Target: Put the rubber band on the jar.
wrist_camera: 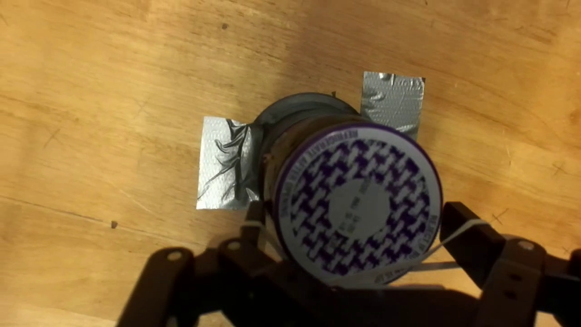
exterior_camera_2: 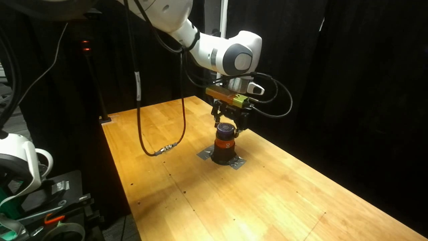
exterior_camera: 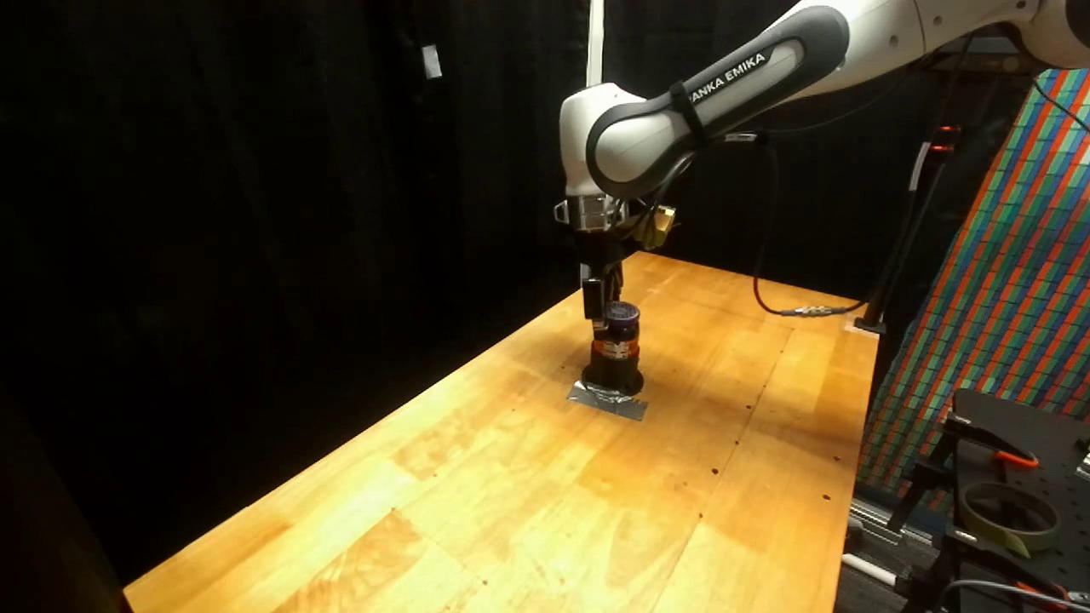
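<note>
The gripper (wrist_camera: 356, 218) straddles the upright jar (exterior_camera_2: 224, 143), jaws well apart, with the rubber band (wrist_camera: 438, 266) stretched between its fingers (wrist_camera: 472, 252); whether that touches the lid (wrist_camera: 358, 206) I can't quite tell. Silver tape (wrist_camera: 224, 165) joins the jar's dark base (exterior_camera_2: 223, 156) to the wooden table (exterior_camera: 511, 502).

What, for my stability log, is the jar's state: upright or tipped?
Upright: in both exterior views the jar stands with its lid on top.
</note>
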Robot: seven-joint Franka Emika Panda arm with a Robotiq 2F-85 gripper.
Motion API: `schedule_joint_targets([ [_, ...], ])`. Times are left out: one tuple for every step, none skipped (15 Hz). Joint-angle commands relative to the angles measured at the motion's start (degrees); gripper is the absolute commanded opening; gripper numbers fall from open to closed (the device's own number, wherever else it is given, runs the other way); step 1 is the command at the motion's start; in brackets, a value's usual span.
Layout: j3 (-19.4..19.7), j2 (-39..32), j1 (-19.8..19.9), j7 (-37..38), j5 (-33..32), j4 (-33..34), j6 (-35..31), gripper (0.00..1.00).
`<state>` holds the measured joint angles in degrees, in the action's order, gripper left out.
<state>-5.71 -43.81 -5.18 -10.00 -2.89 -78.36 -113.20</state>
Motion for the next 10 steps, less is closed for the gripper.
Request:
schedule_joint_targets([
  [0.74, 1.54, -1.28, -0.15, -2.30, -1.49, 2.11, 1.00],
  [0.55, 2.39, -1.31, -0.40, -2.67, -2.63, 1.63, 1.00],
  [0.59, 2.69, -1.49, -0.23, -3.07, -3.02, 1.50, 1.00],
  [0.57, 3.66, -1.65, -0.19, -3.54, -4.33, 1.29, 1.00],
  [0.58, 4.21, -1.79, -0.06, -3.98, -5.10, 1.08, 1.00],
  [0.59, 5.08, -1.89, 0.10, -4.43, -6.37, 0.86, 1.00],
  [0.70, 6.13, -1.98, 0.48, -4.90, -7.84, 0.48, 1.00],
  [0.67, 7.59, -1.86, 0.56, -5.05, -9.92, 0.17, 1.00],
  [0.71, 8.55, -1.85, 0.76, -5.37, -11.40, 0.03, 1.00],
  [0.57, 9.99, -1.67, 0.54, -5.54, -13.65, -0.27, 1.00],
])
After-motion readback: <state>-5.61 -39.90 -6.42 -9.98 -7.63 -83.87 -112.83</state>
